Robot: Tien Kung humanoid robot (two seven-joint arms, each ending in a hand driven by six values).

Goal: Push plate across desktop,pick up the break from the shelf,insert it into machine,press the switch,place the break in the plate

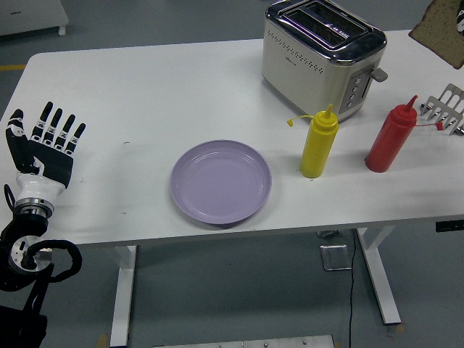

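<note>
We see our left hand [42, 145] spread, empty, at table's [145, 80] left edge | bread [438, 30] aloft top right; our right hand grips it | plate [220, 181] centre, toaster [322, 54] behind

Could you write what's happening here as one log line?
left hand: open, table's left edge | bread slice: lifted off rack | plate: empty | toaster: empty

The white surface [145, 94] carries a purple plate [220, 180] at centre, toaster [322, 54], yellow bottle [319, 142], red bottle [391, 135] and metal rack [446, 109] toward the right.

White table [181, 87], grey floor [239, 297], black cable [352, 290] hanging underneath.
</note>
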